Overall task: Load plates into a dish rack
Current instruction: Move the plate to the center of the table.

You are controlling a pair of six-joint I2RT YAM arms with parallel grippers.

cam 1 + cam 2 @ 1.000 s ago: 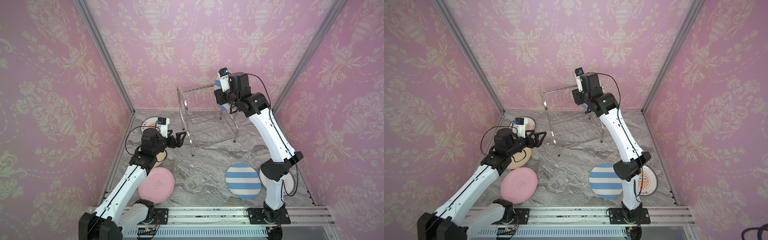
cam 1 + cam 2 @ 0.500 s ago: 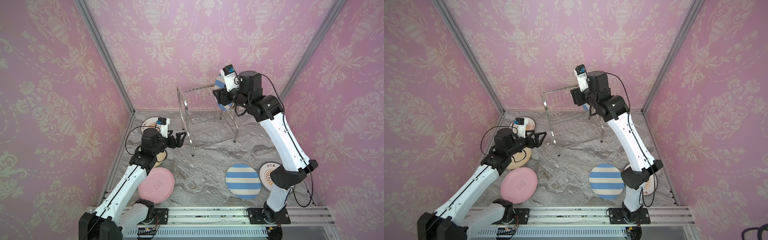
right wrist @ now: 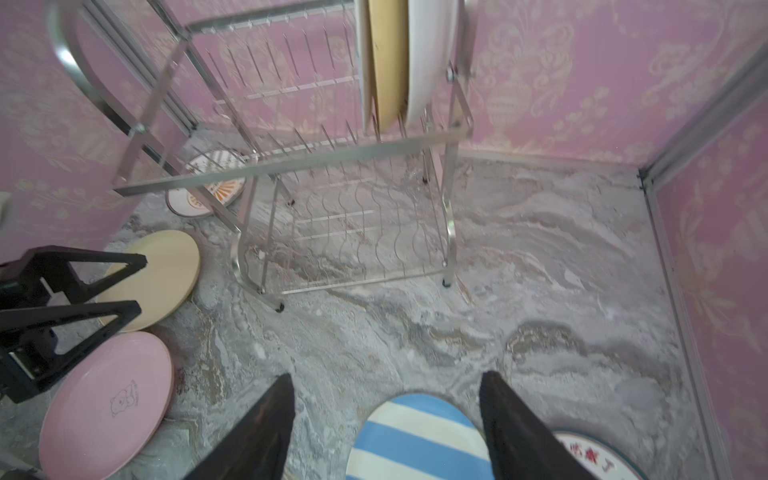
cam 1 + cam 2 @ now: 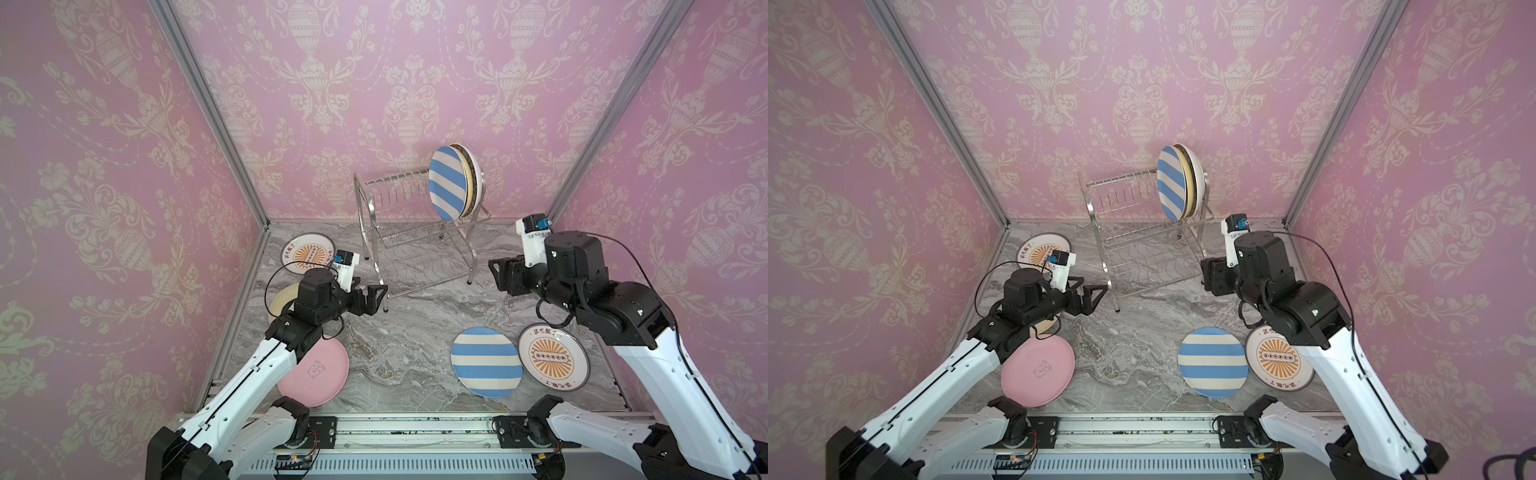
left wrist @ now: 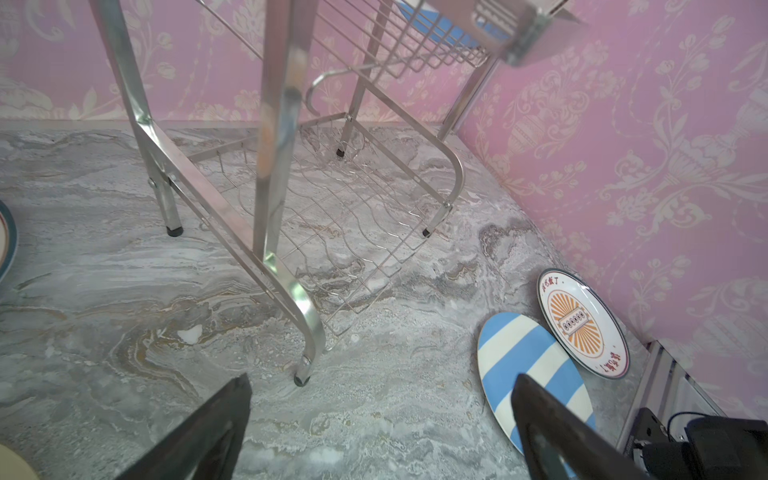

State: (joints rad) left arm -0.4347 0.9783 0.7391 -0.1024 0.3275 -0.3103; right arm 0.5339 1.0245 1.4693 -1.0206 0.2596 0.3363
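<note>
- L claw (image 4: 380, 298): held wide open, empty, near rack (image 4: 415, 245) front leg.
- R claw (image 4: 497, 274): part open, nothing gripped.
- 3 plates (image 4: 446, 183) stood in rack top tier; 5 more seen flat on table (image 4: 415, 320).

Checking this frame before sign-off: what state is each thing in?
dish rack, upright
racked striped plate, on edge
racked tan plate, on edge
racked white plate, on edge
loose striped plate, flat
near sunburst plate, flat
far sunburst plate, flat
cream plate, flat
pink plate, flat
left gripper, open, empty
right gripper, open, empty
</note>
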